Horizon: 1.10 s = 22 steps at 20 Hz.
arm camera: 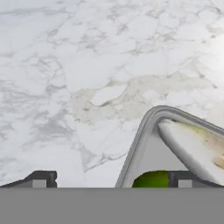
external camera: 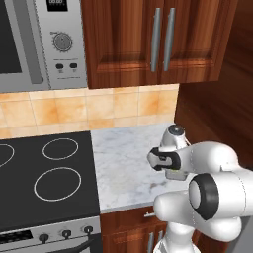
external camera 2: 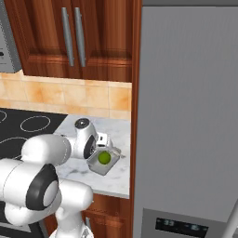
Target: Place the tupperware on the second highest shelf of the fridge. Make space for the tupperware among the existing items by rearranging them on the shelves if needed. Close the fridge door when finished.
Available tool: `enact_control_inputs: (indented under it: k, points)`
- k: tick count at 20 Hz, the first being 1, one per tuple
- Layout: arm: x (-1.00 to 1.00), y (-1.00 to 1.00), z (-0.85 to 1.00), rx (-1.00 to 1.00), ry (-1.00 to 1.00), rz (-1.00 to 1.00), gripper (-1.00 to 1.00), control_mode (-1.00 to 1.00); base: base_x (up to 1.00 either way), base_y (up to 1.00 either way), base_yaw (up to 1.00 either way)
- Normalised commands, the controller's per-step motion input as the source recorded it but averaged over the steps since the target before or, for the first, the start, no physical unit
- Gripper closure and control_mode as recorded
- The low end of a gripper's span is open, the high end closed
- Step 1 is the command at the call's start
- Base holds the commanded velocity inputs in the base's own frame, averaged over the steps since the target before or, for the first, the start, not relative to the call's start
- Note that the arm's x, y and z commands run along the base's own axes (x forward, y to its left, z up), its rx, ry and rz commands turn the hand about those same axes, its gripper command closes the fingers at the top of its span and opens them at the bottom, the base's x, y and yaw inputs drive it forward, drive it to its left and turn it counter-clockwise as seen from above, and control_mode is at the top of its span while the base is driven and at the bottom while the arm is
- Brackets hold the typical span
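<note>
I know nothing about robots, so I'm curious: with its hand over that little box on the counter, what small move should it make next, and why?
Probably lower and close on the box. The gripper is open just above the marble counter, one fingertip already over the box's inside, the other outside its wall, so the wall seems to sit between them. Nothing is held yet.

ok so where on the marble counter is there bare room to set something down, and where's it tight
Bare marble runs along the counter from the stovetop across to the tupperware, and back to the tiled wall. It is crowded at the right front corner: the tupperware sits there by the wooden panel beside the fridge, with the open gripper right over it.
</note>
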Motion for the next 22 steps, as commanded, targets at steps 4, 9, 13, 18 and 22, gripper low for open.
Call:
enact_control_inputs:
  k: [4, 9, 13, 18, 22]
  points:
    - [0.0, 0.0, -0.49, -0.02, 0.0, 0.06, -1.0, -1.0, 0.0, 0.0, 0.0]
    - [0.0, 0.01, -0.47, 0.0, 0.0, 0.09, 1.0, -1.0, 0.0, 0.0, 0.0]
    - [0.0, 0.0, -0.14, 0.0, 0.0, 0.01, 1.0, -1.0, 0.0, 0.0, 0.0]
    - [-0.21, 0.25, 0.07, -0.02, 0.01, 0.13, 1.0, -1.0, 0.0, 0.0, 0.0]
    - [-0.46, 0.44, 0.54, -0.08, -0.01, 0.27, 1.0, -1.0, 0.0, 0.0, 0.0]
